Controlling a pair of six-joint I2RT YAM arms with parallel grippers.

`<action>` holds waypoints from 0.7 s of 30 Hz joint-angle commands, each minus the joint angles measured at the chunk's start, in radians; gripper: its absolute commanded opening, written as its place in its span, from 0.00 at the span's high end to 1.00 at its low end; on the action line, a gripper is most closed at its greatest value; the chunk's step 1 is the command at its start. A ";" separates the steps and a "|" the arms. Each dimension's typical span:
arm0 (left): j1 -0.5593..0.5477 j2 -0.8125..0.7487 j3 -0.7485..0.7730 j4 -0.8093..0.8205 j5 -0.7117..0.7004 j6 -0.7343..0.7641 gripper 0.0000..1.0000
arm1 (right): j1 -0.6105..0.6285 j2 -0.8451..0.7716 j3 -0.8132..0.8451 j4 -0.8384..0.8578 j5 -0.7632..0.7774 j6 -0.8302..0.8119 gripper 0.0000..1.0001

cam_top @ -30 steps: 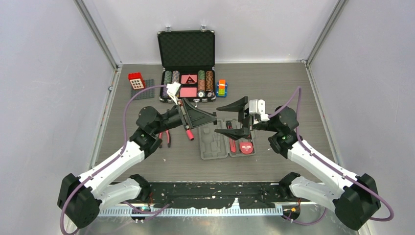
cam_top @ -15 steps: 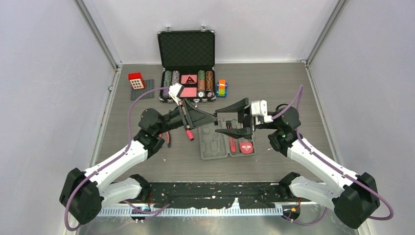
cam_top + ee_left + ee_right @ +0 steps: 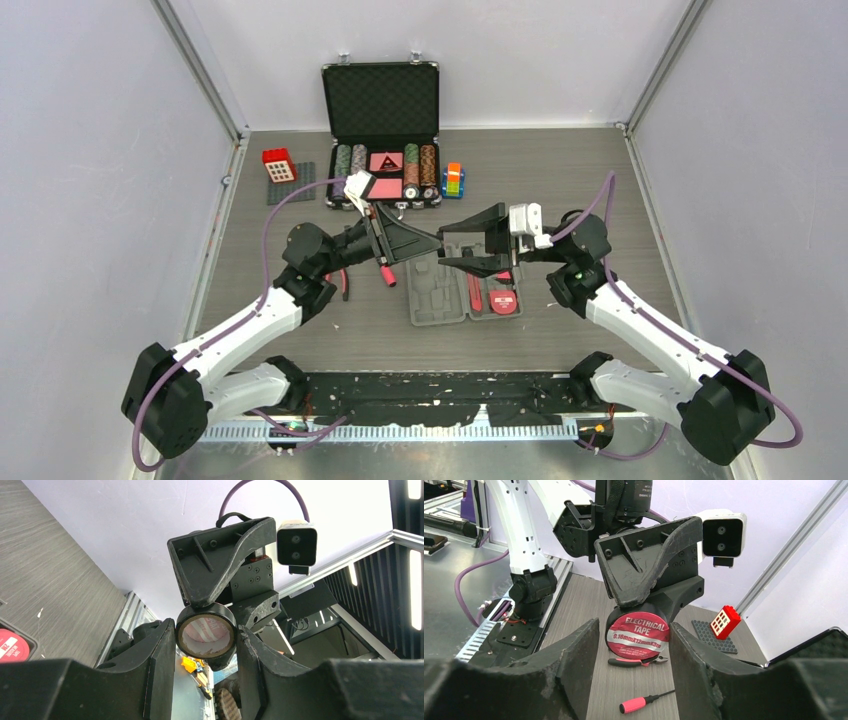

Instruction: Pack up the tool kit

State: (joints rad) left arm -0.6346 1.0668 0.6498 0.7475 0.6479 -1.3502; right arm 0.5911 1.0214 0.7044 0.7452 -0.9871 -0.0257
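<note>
The left gripper (image 3: 206, 642) is clamped on a roll of electrical tape (image 3: 638, 636), which sits between the right gripper's (image 3: 635, 652) parted fingers.

Open tabletop (image 3: 650, 245) right of grey case (image 3: 432, 296)

The top camera is looking steeply down from above and behind the arm bases (image 3: 285, 378), far enough to be taking in the whole table (image 3: 570, 180). The left wrist camera is sitting close behind its own fingers (image 3: 157, 675) and is pointing upward at the right gripper (image 3: 207, 636), very near. The right wrist camera is looking roughly level across the table at the left gripper (image 3: 639, 630). Both wrist views are facing each other and are sharing the roll of tape (image 3: 638, 636) between them.
</note>
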 commanded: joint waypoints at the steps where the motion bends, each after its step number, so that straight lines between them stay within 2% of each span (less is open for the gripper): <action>1: 0.003 -0.006 -0.005 0.064 0.009 -0.003 0.67 | -0.005 -0.001 0.046 0.012 -0.008 -0.010 0.49; 2: 0.004 -0.006 -0.006 0.064 0.009 -0.003 0.67 | -0.005 -0.001 0.048 0.011 -0.008 -0.009 0.52; 3: 0.003 -0.005 -0.008 0.065 0.008 -0.004 0.67 | -0.005 0.001 0.052 0.008 -0.009 -0.007 0.59; 7: 0.004 -0.002 -0.015 0.065 0.005 -0.003 0.64 | -0.005 0.002 0.055 0.002 -0.008 -0.002 0.70; 11: 0.010 -0.001 -0.025 0.058 -0.006 0.006 0.52 | -0.005 0.000 0.061 -0.039 0.006 -0.017 0.72; 15: 0.030 -0.015 -0.040 -0.001 -0.022 0.053 0.34 | -0.012 -0.013 0.068 -0.146 0.039 -0.056 0.74; 18: 0.054 -0.056 -0.044 -0.147 -0.065 0.155 0.24 | -0.014 -0.030 0.100 -0.372 0.135 -0.157 0.78; 21: 0.064 -0.130 -0.015 -0.451 -0.201 0.348 0.20 | -0.014 -0.033 0.131 -0.564 0.284 -0.220 0.80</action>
State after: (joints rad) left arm -0.5877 1.0302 0.6071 0.6086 0.5949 -1.2419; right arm 0.5812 1.0161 0.7635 0.4469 -0.8925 -0.1341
